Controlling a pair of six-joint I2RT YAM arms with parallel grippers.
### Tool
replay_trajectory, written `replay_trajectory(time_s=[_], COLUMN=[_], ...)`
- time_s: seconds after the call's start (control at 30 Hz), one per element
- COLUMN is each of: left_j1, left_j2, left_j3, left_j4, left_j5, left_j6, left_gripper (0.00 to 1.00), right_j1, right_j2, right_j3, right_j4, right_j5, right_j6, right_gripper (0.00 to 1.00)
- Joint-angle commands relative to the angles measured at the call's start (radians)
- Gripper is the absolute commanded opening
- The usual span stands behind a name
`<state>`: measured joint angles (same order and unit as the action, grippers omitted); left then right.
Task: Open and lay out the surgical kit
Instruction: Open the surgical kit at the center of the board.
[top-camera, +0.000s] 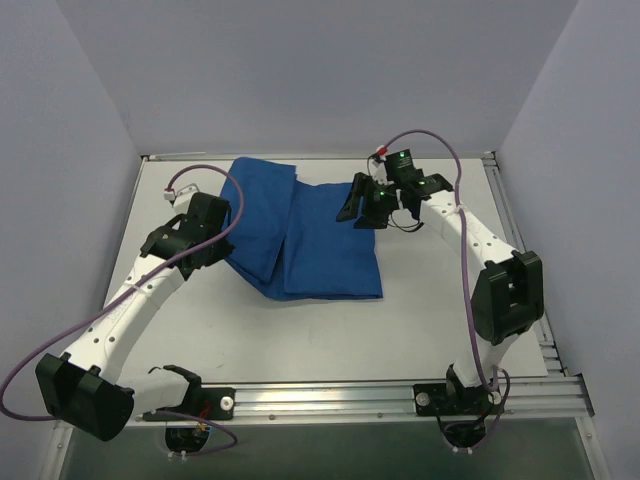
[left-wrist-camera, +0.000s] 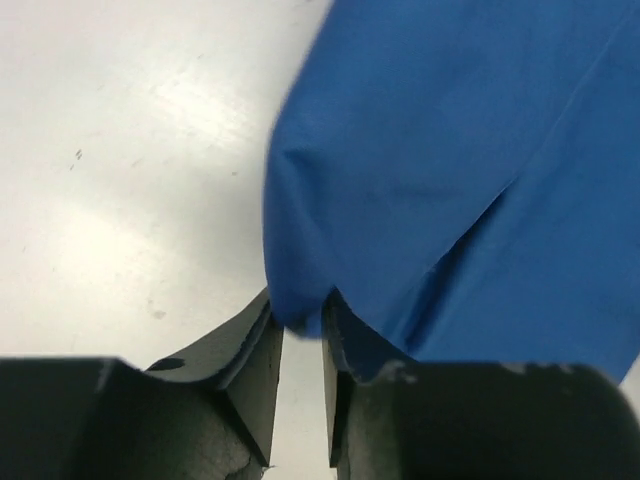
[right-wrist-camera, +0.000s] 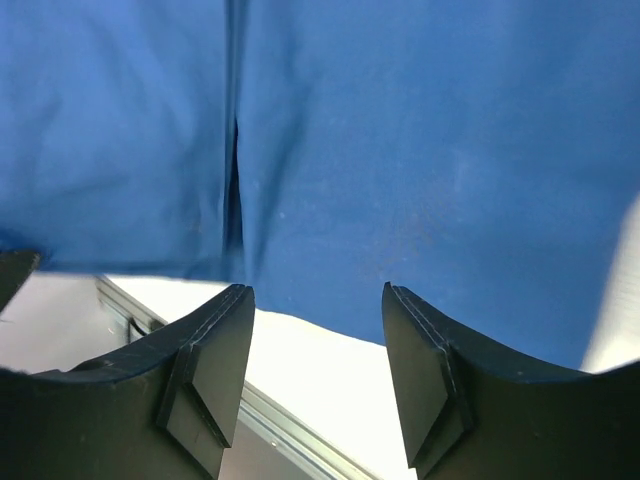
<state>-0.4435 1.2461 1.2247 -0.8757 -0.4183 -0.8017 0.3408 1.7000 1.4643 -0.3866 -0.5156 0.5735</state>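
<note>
The surgical kit shows only as its deep-blue cloth drape (top-camera: 310, 235), lying partly unfolded in overlapping flaps on the middle of the white table; what it wraps is hidden. My left gripper (top-camera: 222, 238) is at the drape's left edge. In the left wrist view its jaws (left-wrist-camera: 300, 305) stand a narrow gap apart, with a fold of the drape's edge (left-wrist-camera: 450, 150) resting between the tips. My right gripper (top-camera: 352, 208) hovers over the drape's upper right part. In the right wrist view it (right-wrist-camera: 315, 292) is open with nothing between its fingers, and the drape (right-wrist-camera: 400, 150) lies just beyond them.
The white table (top-camera: 300, 340) ends in an aluminium rail (top-camera: 400, 395) along its front edge. Pale walls close in the back and both sides. Purple cables (top-camera: 462, 250) loop along both arms.
</note>
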Motion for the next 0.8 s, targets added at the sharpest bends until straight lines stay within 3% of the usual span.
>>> replay_trajectory(time_s=[0.0, 0.03, 0.13, 0.2, 0.5, 0.77], left_j1=[0.049, 0.054, 0.062, 0.065, 0.078, 0.14], left_j2=[-0.08, -0.095, -0.126, -0.131, -0.06, 0.146], left_j3=[-0.098, -0.117, -0.18, -0.209, -0.231, -0.214], left_j4=[-0.1, -0.1, -0.126, -0.121, -0.001, 0.084], left_j5=[-0.025, -0.005, 0.009, 0.032, 0.124, 0.272], left_j6=[-0.088, -0.099, -0.174, -0.195, -0.113, -0.093], left_gripper=[0.3, 0.31, 0.54, 0.75, 0.73, 0.56], right_j1=[0.092, 0.139, 0.207, 0.271, 0.418, 0.469], right_j2=[0.055, 0.07, 0.13, 0.17, 0.337, 0.501], right_j3=[0.047, 0.066, 0.109, 0.131, 0.339, 0.525], right_j4=[-0.035, -0.032, -0.029, -0.021, -0.113, -0.236], right_j5=[0.064, 0.089, 0.144, 0.209, 0.482, 0.649], right_j6=[-0.027, -0.023, -0.018, -0.017, -0.006, -0.02], right_gripper=[0.54, 0.54, 0.57, 0.6, 0.64, 0.64])
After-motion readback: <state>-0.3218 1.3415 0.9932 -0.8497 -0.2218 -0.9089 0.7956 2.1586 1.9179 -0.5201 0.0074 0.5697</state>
